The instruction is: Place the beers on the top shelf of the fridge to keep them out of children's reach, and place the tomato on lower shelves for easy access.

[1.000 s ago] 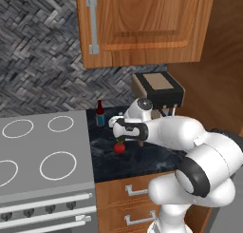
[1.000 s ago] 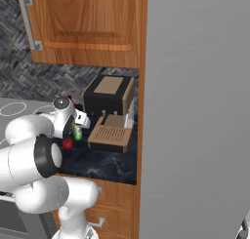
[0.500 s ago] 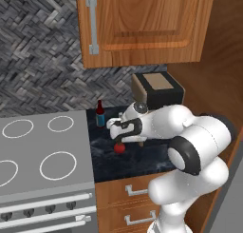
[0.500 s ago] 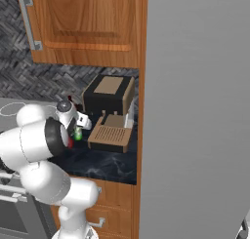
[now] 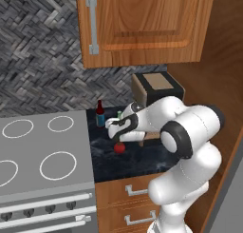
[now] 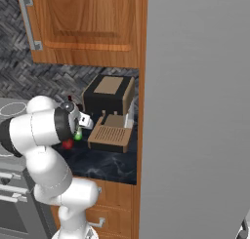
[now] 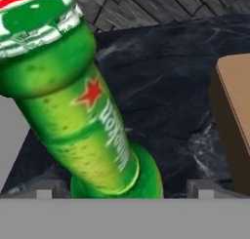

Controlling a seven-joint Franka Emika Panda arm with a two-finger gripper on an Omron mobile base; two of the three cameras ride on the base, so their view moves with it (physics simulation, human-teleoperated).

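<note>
- Jaws: the gripper [image 5: 117, 127] is tilted beside the green bottle [image 7: 83, 101]. In the hand view the two finger tips stand wide apart at the bottom edge, one on each side of the bottle's base, with nothing pinched between them. I judge the jaws released and straddling the bottle, not yet closed on it.
- Stove [image 5: 42, 151], far left: its top carries nothing belonging to the task.
- Brown bottle [image 5: 100, 114]: upright on the dark counter [image 5: 142, 156] near the backsplash, just beside the stove's edge, untouched.
- Green bottle: upright on the counter, right of the brown one and beside the robot's hand. From the left base view only its top shows past the wrist.
- Tomato [image 5: 119, 147]: resting on the counter in front of the green bottle, towards the counter's front edge, apart from the gripper.
- Coffee machine [image 6: 110, 111]: behind and right of the bottles, with its wooden tray close to the hand; a tight spot for lifting out.
- Fridge [image 6: 195, 111], far right: the door is shut, so none of the shelves can be seen.
- Progress, as judged: nothing is stored. Both beers and the tomato sit on the counter. Remaining: grasp the green bottle, open the fridge, put both bottles on the top shelf, then put the tomato on a lower one.
</note>
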